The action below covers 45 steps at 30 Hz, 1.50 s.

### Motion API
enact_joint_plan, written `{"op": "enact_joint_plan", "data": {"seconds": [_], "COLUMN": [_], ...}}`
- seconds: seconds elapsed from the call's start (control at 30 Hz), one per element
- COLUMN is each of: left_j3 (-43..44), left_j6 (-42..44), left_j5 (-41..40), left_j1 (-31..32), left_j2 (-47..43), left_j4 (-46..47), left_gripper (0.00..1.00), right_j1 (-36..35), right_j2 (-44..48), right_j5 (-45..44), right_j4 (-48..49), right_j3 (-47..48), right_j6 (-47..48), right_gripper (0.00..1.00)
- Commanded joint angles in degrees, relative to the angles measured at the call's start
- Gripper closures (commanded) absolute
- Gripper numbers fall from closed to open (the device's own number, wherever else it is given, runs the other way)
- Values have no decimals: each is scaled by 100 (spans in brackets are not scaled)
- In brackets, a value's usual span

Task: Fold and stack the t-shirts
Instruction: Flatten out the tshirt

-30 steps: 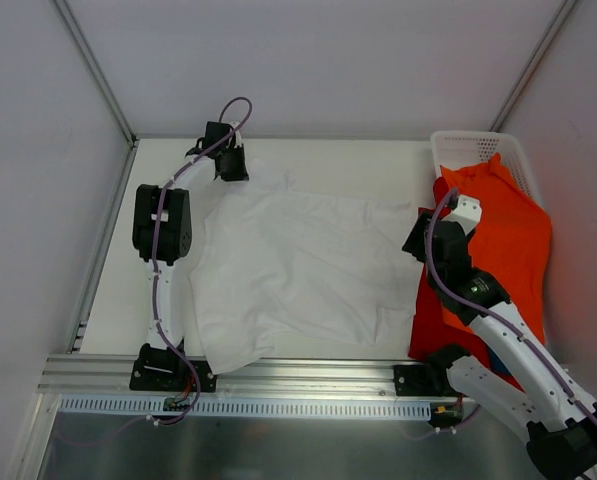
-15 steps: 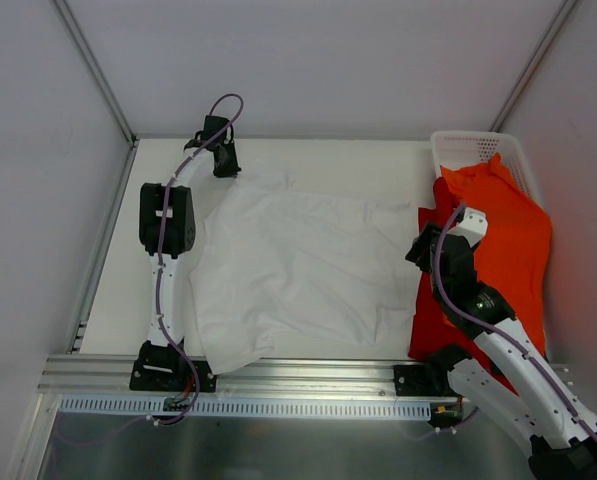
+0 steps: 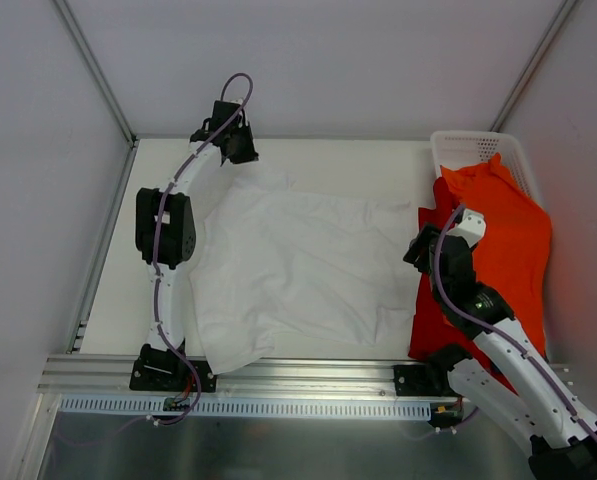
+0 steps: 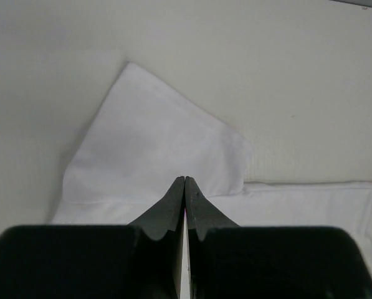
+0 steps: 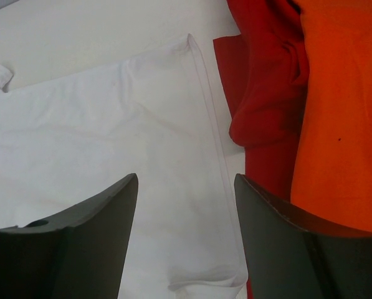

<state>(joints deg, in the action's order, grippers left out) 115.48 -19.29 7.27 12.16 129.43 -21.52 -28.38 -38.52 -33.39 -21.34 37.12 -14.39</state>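
Since a second ago, the left fingers (image 3: 245, 152) have been raised at the far side of the table (image 3: 328, 160), a little farther back and more to the right than before, while the right arm has been drawn in slightly and then held.

At the middle of the table the white t-shirt (image 3: 298, 265) is spread flat with some wrinkles, its near left corner reaching the table's near edge. Its far left sleeve (image 4: 154, 143) is seen in the left wrist view as a pale triangle lying on the table surface. Directly over that sleeve the left fingers (image 4: 184, 182) are pressed fully together, and no cloth can be seen between them.

At the shirt's right edge, the right fingers (image 3: 412, 255) are held well apart and nothing is gripped. In the right wrist view the white hem (image 5: 204, 112) is seen between them and below.

Just right of that hem the red t-shirt (image 5: 267, 93) is bunched, touching or nearly touching the white cloth. Over it the orange t-shirt (image 3: 513, 235) is draped, covering most of it, so that red shows only along the left and near sides (image 3: 428, 315). The orange cloth's far end is hung over the rim of the white mesh basket (image 3: 468, 148), which stands at the table's far right corner.
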Motion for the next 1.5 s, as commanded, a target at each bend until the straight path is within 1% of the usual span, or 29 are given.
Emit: {"op": "enact_joint_plan", "data": {"seconds": [0.0,0.13,0.23,0.33,0.5,0.63,0.73,0.77,0.87,1.07,1.27,1.37,1.4,1.47], "left_j3": [-394,-640,-860,-1272,-1239,-757,-370,-264,114,800,1705,2074,2353,2619], "left_j6": [-786,-1182,-1489,-1622,-1525,-1516,-1534,-1543,-1630,-1824,-1780,-1859,-1851,-1824], "left_j5": [204,372,503,302,-41,-339,-673,-900,-1060,-745,-762,-911,-920,-1016], "left_j1": [-74,-30,-21,49,137,128,128,120,76,-231,-592,-785,-855,-908], "left_j2": [-155,100,127,-40,126,451,715,855,1049,1401,1752,1954,2024,2226], "left_j4": [-2,-2,-2,-2,-45,-247,-457,-511,-722,-863,-880,-863,-863,-854], "left_gripper": [100,100,100,100,100,100,100,100,100,100,100,100,100,100], "right_j1": [-36,-36,-36,-27,-27,-27,-27,-27,-27,-27,-27,-27,-27,-27], "right_j2": [117,275,486,583,434,337,372,381,486,627,495,320,197,56], "right_j5": [130,17,-97,-133,-45,-27,-71,-115,-168,-204,-124,-63,-63,-36], "right_j4": [34,-151,-168,-151,-2,25,34,25,25,7,148,306,385,455], "right_j3": [-3,-56,-188,-284,-364,-372,-425,-443,-478,-478,-548,-636,-654,-689], "right_j6": [-169,-143,-99,-108,-143,-143,-125,-99,-55,-20,-90,-99,-108,-125], "right_gripper": [33,33,32,32,32,31,31,31,31,30,30,30,30,30]}}
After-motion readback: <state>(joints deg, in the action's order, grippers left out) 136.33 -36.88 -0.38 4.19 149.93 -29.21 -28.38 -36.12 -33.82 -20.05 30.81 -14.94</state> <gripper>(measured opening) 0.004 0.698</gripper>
